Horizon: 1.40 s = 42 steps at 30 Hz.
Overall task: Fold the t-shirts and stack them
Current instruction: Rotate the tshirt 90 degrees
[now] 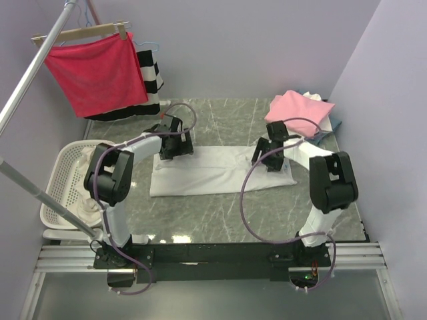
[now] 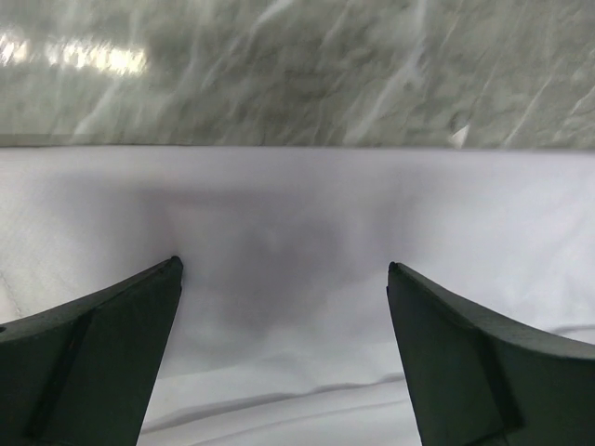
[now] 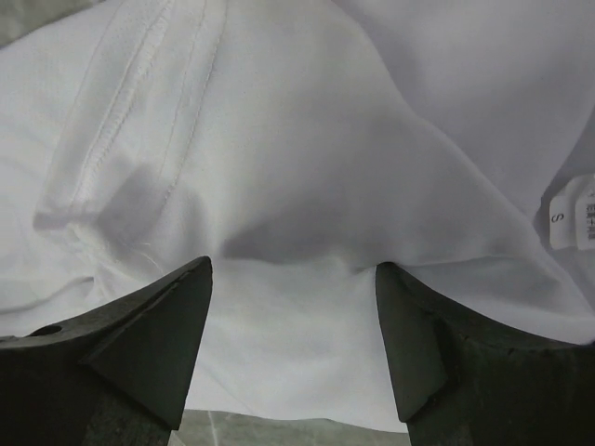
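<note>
A white t-shirt (image 1: 220,172) lies on the marble table as a long flat strip. My left gripper (image 1: 175,148) hovers low over the strip's far left corner. Its jaws stand wide apart in the left wrist view, and the left gripper (image 2: 284,269) has only smooth white cloth (image 2: 297,214) beneath it. My right gripper (image 1: 270,159) is over the strip's right end. In the right wrist view the right gripper (image 3: 293,265) is open, with a raised fold of the white shirt (image 3: 307,186) just beyond its tips. A small neck label (image 3: 569,216) shows at the right. Folded t-shirts, pink on top (image 1: 299,110), sit at the back right.
A white laundry basket (image 1: 59,190) holding cloth stands at the left table edge. A red cloth on a wooden hanger (image 1: 97,70) and a black-and-white striped garment (image 1: 152,77) hang at the back left. A slanted metal rail (image 1: 30,73) crosses the left side.
</note>
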Each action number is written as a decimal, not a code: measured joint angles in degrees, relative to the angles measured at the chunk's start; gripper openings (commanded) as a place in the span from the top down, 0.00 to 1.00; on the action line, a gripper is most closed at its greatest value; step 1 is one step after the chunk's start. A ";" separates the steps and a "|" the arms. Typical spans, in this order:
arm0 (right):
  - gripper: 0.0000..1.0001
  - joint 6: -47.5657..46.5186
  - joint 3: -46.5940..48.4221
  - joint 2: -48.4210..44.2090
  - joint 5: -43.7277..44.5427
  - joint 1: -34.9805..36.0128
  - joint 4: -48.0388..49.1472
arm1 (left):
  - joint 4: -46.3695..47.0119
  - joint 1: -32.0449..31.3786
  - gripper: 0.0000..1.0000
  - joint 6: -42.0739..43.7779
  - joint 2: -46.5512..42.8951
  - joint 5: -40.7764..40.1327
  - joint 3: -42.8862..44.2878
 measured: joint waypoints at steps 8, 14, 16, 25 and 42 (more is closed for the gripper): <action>0.22 -3.82 22.21 16.09 -4.46 1.01 -4.79 | 1.60 -2.29 0.01 -4.52 -12.35 -2.03 -15.91; 0.18 -8.87 46.36 30.99 -10.64 3.65 -11.76 | -1.55 -8.81 0.01 -8.50 -19.71 -2.60 -23.12; 0.18 -10.56 53.77 35.41 -14.01 4.46 -12.57 | -3.72 -11.17 0.01 -10.10 -22.40 -2.08 -25.31; 0.09 -11.74 52.70 32.83 -26.16 3.30 -2.01 | -17.31 -14.05 0.01 -11.15 -29.64 -4.37 -18.10; 0.09 -11.02 6.97 -12.66 -16.92 0.70 5.86 | -1.33 -10.45 0.02 8.63 22.56 11.37 43.39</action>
